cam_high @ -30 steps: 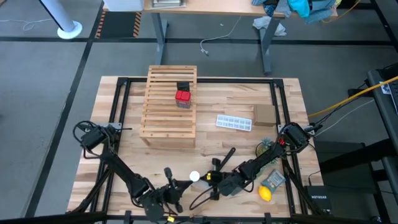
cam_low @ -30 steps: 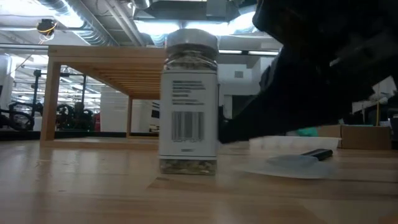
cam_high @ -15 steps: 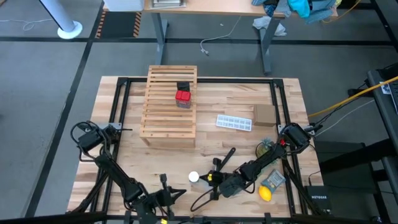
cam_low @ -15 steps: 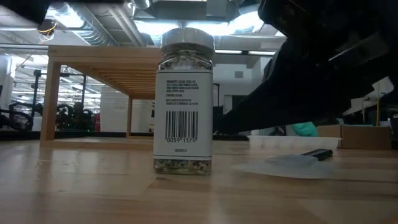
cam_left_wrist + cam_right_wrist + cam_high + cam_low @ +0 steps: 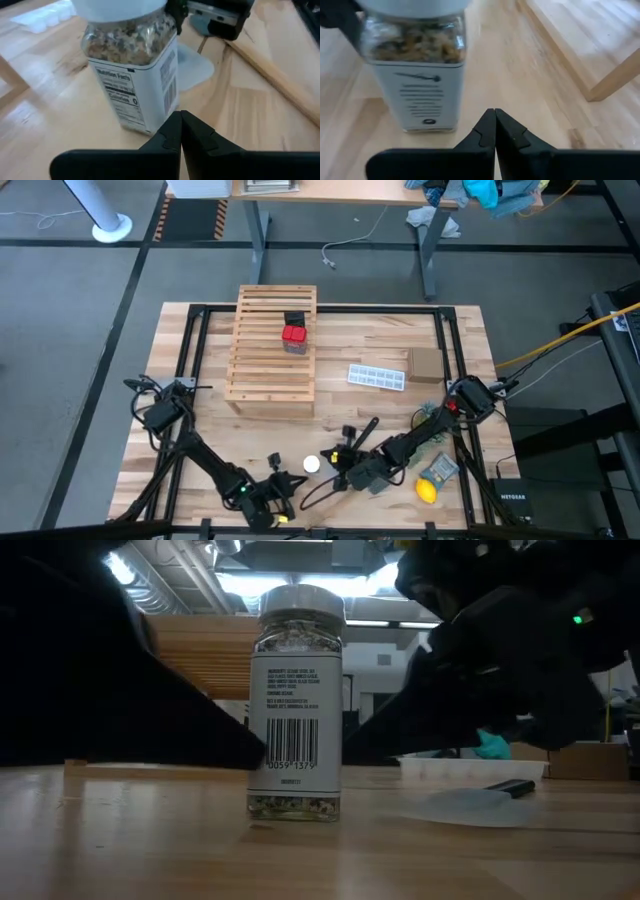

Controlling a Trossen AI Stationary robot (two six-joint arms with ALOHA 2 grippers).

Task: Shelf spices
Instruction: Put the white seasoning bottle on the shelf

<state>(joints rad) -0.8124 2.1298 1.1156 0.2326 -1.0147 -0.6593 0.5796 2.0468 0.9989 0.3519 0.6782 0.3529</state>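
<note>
The clear spice jar with the white lid (image 5: pixel 312 464) (image 5: pixel 296 705) stands upright on its base on the table near the near edge. My left gripper (image 5: pixel 285 481) (image 5: pixel 180 116) is shut, its tips low beside the jar (image 5: pixel 134 75). My right gripper (image 5: pixel 335 460) (image 5: pixel 493 113) is also shut, on the jar's other side, and its wrist view shows the jar (image 5: pixel 415 75) a little apart from the tips. The red container (image 5: pixel 294 335) and the black container (image 5: pixel 294 319) rest on top of the slatted wooden shelf (image 5: pixel 272 345). My left gripper's shut fingertips (image 5: pixel 175 125) stand level at the jar's lower corner (image 5: pixel 160 120), coming from the table's left and near side. I cannot tell whether they touch it. The jar stays upright on the table.
An ice-cube tray (image 5: pixel 377 376) and a cardboard box (image 5: pixel 425 363) lie right of the shelf. A lemon (image 5: pixel 427 491) and a plastic bag (image 5: pixel 440 470) sit by the right arm. A dark-handled tool (image 5: pixel 362 432) lies behind the right gripper. Bare wood separates jar and shelf.
The jar shifted slightly left in the low view, its barcode still facing the low camera, and has stood still since. My left gripper drew back toward the near edge, then came forward again to the jar's left side. My right gripper edged toward the table's far side.
</note>
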